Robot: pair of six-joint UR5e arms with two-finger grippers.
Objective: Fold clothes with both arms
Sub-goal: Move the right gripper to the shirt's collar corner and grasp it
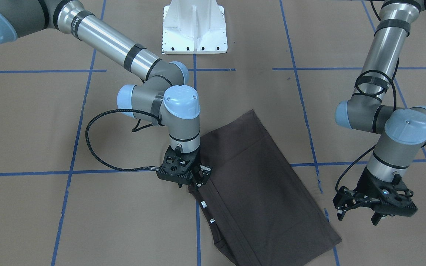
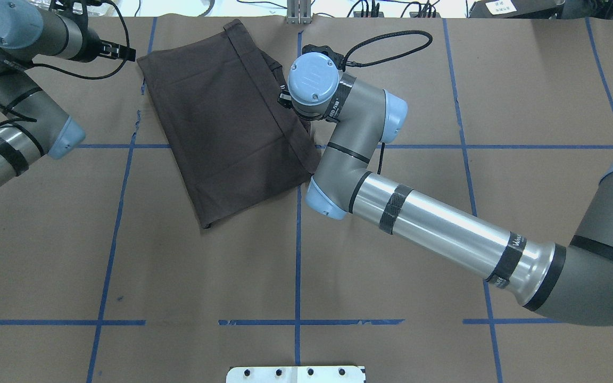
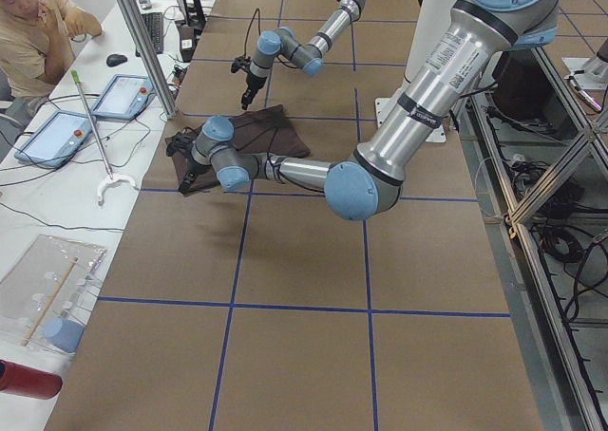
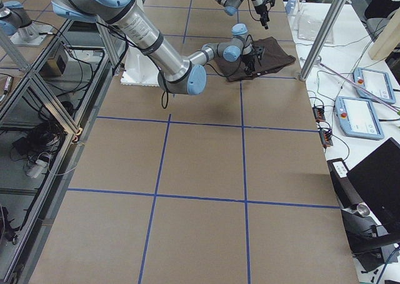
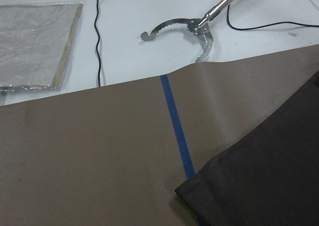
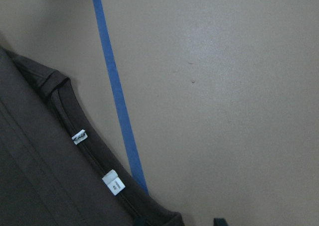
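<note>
The clothes are one dark brown T-shirt point(image 1: 261, 184), folded into a long rectangle and lying flat on the brown paper point(image 2: 221, 122). Its collar edge with two small white labels shows in the right wrist view point(image 6: 50, 171). My right gripper point(image 1: 196, 184) is down at that edge, open. Its two fingertips point(image 6: 218, 220) show apart at the bottom of the wrist view, with the shirt's corner between them. My left gripper point(image 1: 357, 217) hangs open above the paper, just off the shirt's other long side, holding nothing. A shirt corner point(image 5: 259, 186) shows below it.
The white pedestal base point(image 1: 194, 29) stands at the robot's side of the table. Blue tape lines point(image 2: 297, 239) grid the paper. Beyond the far edge lie a metal grabber tool point(image 5: 199, 27) and a plastic sleeve point(image 5: 35, 42). A seated person point(image 3: 38, 32) and tablets point(image 3: 123, 94) are alongside.
</note>
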